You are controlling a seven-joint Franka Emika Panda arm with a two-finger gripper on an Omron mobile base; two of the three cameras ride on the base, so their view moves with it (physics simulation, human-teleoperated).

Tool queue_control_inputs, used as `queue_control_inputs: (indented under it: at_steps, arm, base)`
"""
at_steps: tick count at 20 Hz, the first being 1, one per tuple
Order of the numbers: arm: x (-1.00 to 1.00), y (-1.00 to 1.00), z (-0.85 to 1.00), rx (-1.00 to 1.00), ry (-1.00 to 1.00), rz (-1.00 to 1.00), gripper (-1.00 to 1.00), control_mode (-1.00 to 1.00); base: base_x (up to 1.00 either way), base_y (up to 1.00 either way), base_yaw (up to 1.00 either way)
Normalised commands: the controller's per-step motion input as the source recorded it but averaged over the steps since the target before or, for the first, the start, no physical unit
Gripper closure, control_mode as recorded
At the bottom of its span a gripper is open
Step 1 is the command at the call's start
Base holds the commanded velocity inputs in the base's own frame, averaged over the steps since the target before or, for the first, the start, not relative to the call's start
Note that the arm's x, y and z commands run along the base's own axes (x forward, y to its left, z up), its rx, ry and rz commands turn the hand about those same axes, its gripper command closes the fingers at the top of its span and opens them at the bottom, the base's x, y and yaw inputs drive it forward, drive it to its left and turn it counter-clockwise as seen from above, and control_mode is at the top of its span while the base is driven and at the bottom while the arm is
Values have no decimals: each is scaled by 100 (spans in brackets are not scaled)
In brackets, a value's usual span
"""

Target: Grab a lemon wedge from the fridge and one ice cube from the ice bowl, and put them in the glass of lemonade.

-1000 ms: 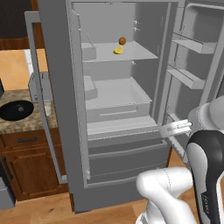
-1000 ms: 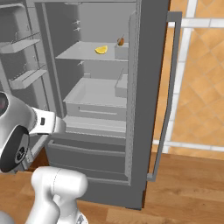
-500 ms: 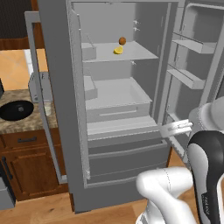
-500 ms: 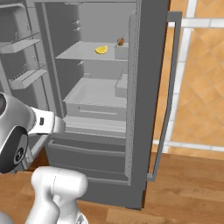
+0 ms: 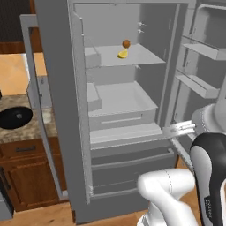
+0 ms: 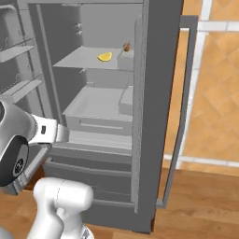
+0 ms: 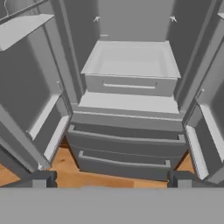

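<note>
My gripper (image 7: 112, 179) hangs wide open and empty, facing the open fridge (image 5: 62, 110) at about crisper height, outside the cavity. I judge the task is barely begun: doors are open, nothing picked. The wedge (image 5: 122, 54) lies on the upper shelf beside an orange ball (image 5: 126, 43), well above my hand. The ice bowl (image 5: 15, 118) sits on the counter to the left; I can't make out its contents.

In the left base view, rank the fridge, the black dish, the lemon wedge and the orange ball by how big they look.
1. fridge
2. black dish
3. lemon wedge
4. orange ball, close to the wedge in size, so that order is unsure.
</note>
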Motion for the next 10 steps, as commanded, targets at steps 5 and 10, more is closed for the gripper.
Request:
queue_control_inputs:
  at_steps: [5,10]
  arm:
    - [0,0,0,0,0,0,-100,100]
    - [0,0,0,0,0,0,-100,100]
  base:
    - [100,0,0]
    - [100,0,0]
